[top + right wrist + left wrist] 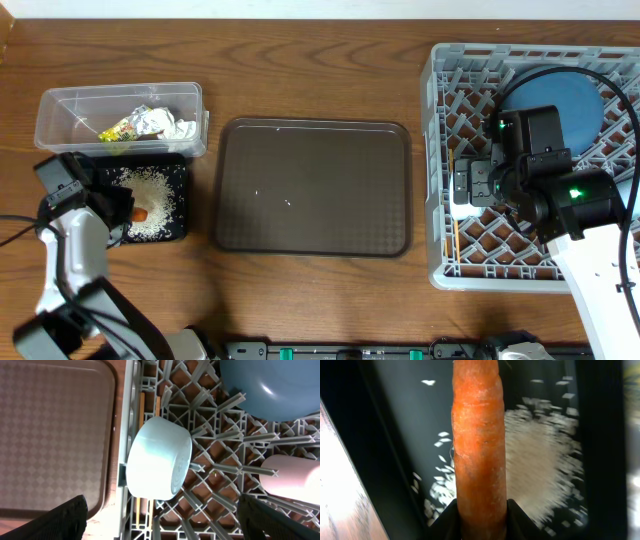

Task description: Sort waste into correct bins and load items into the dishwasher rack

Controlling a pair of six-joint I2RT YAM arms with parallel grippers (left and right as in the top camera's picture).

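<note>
My left gripper [481,512] is shut on the small orange carrot [479,435] and holds it low over the black tray [400,420], beside the heap of rice [540,460]. Overhead, the carrot [141,213] shows at the rice's left edge in the black tray [178,170]. My right gripper [160,522] is open and empty above the grey rack [440,150]. Below it a pale-blue vessel [159,457], cup or bowl I cannot tell, lies on its side in the rack. The blue dish [270,385], a pink cup [292,477] and chopsticks [142,405] are also in the rack.
The clear tub [60,110] behind the black tray holds the yellow wrapper [120,128] and a white tissue wad [168,126]. The brown serving tray [310,190] lies between the bins and the rack, close to the rack's left wall.
</note>
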